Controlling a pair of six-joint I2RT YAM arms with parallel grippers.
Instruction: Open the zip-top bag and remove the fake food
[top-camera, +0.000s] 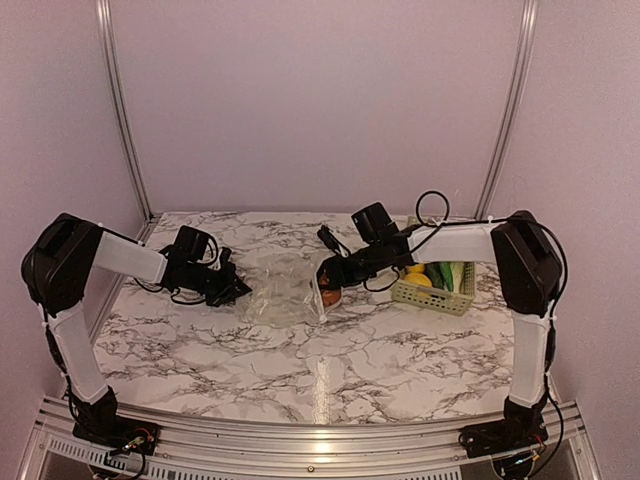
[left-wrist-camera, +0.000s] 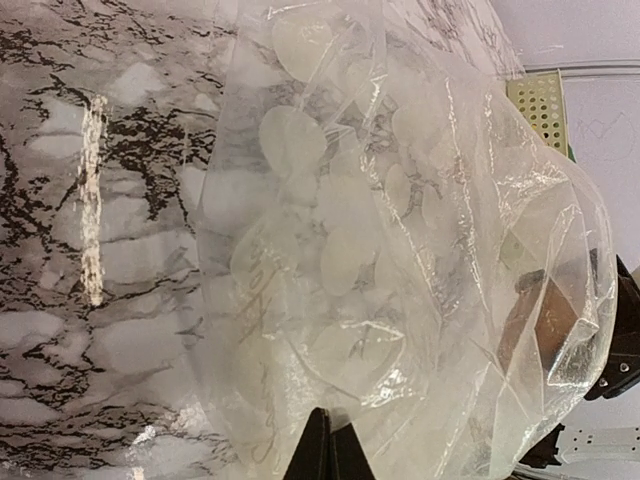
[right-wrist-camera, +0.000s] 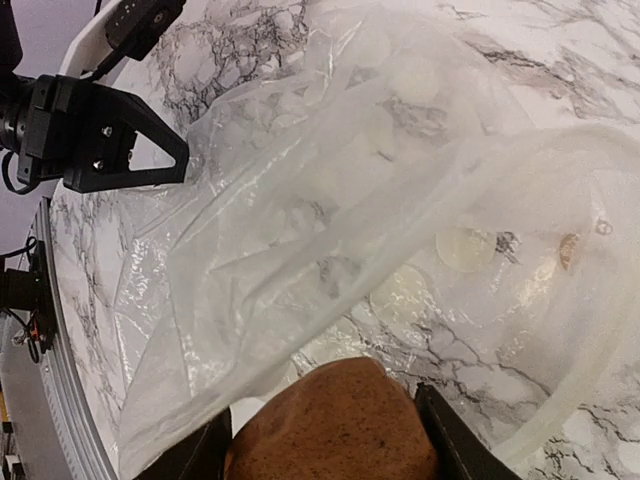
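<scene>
The zip-top bag (right-wrist-camera: 330, 200) is clear, thin plastic film, crinkled and glossy with bright glints. The brown fake food piece (right-wrist-camera: 335, 420) has a matt, finely speckled skin. The table (top-camera: 380, 370) is a smooth marble-pattern top with a reflective sheen; the basket (top-camera: 432, 297) is pale green perforated plastic.

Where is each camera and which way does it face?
Top external: above, behind the bases, facing down on the table; left arm and right arm show.
Left wrist: on left gripper, facing the zip-top bag; shut fingers show.
Right wrist: on right gripper, facing the bag; fingers flank brown toy food.
Wrist views share the bag.
</scene>
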